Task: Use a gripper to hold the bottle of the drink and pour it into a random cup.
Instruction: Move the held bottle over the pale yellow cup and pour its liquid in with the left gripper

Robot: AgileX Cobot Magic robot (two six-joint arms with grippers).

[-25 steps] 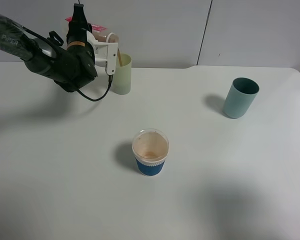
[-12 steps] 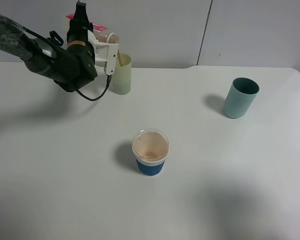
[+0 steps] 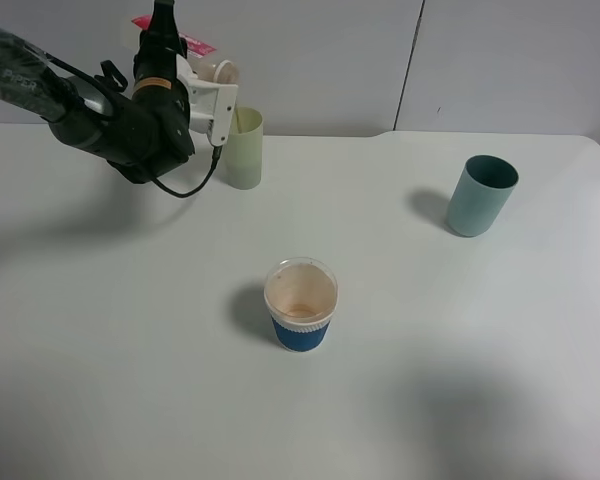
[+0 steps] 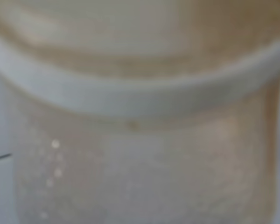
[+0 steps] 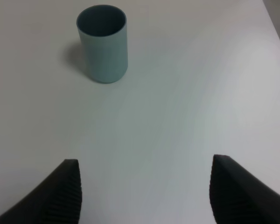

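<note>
In the exterior high view my left gripper (image 3: 187,68) is shut on the bottle (image 3: 218,71) at the far left of the table. The bottle lies tipped on its side, its wide neck over the pale yellow-green cup (image 3: 244,149), and I see a thin brown stream between them. Its red-printed label (image 3: 194,45) shows above the arm. The left wrist view is filled by a blurred close-up of the clear bottle (image 4: 140,168) and its white rim. My right gripper (image 5: 149,196) stands open over bare table, well short of the teal cup (image 5: 102,43).
A blue-sleeved clear cup (image 3: 300,304) with brownish residue stands mid-table. The teal cup (image 3: 481,195) stands at the right. A grey wall runs behind the table's far edge. My right arm does not show in the exterior high view.
The brown stream from the bottle into the pale cup has thinned but still runs. The bottle's neck has lifted slightly. The cups have not moved.
</note>
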